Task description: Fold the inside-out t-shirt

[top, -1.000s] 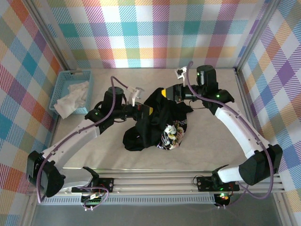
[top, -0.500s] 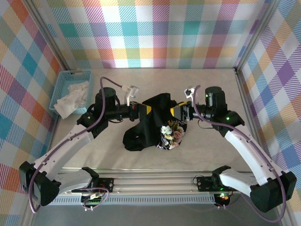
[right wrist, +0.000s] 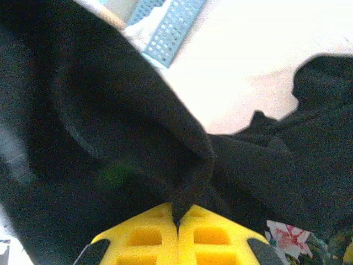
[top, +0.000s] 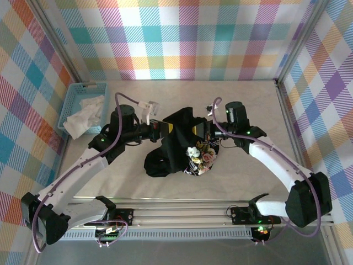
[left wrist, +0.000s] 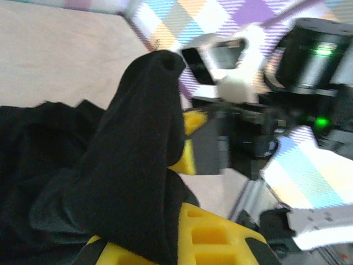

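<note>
The black t-shirt lies bunched mid-table, its pale floral print crumpled at the right. A ridge of black cloth is lifted between the two grippers. My left gripper is shut on the ridge's left end; in the left wrist view the cloth drapes over the yellow fingers. From the right, my right gripper is shut on a pinch of the same fabric. In the right wrist view, its yellow pads meet on a thin fold.
A light-blue basket holding a white cloth stands at the left wall and also shows in the right wrist view as the basket. Bare tabletop lies to the right and behind the shirt. Checked walls enclose the table.
The right gripper came down from the back, swung left toward the lifted cloth and shut on it. The left arm, still gripping, shifted slightly left and up.
</note>
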### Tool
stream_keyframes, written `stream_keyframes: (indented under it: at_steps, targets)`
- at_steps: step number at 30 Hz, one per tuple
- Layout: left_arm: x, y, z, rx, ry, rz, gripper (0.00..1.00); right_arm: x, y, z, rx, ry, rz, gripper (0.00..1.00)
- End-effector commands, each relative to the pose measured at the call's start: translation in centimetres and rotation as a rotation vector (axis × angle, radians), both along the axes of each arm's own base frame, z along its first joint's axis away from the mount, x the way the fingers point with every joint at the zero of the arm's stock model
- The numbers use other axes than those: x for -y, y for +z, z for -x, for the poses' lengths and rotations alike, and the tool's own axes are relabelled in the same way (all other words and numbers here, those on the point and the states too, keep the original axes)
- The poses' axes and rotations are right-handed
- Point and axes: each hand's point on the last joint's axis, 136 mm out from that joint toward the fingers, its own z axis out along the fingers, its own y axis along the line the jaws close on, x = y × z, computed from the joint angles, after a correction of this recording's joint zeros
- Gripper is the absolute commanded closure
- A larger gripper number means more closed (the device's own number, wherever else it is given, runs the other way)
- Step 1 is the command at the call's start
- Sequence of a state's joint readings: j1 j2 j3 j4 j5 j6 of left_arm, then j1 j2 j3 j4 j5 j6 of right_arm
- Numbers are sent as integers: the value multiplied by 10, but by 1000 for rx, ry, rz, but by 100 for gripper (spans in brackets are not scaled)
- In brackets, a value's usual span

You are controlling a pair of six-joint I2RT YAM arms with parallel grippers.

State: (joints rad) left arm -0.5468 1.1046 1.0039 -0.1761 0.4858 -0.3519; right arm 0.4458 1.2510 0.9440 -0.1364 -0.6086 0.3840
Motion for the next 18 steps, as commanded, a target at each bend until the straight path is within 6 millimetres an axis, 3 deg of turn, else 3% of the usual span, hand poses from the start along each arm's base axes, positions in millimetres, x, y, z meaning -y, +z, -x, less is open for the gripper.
stream_keyframes:
  at_steps: [1, 3, 6, 9, 13, 16, 18]
  targets:
    - [-38, -28, -27, -34, 240, -106, 100, -10, 79, 19, 239, 120, -192, 100]
    - [-43, -47, -31, -73, 271, -156, 99, -17, 99, 27, 292, 192, -269, 100]
    - [-46, -75, -25, -142, 253, -238, 79, -25, 109, 28, 324, 278, -293, 100]
    - [-62, -85, -20, -150, 296, -322, 57, -31, 106, 28, 343, 350, -274, 100]
    - [-78, -68, -11, -80, 323, -345, 30, -34, 99, 33, 341, 428, -255, 100]
    - [-71, -44, -3, -23, 269, -304, 17, -35, 97, 36, 341, 461, -255, 100]
    - [-65, -34, -1, -5, 233, -286, 14, -35, 96, 36, 337, 466, -246, 100]
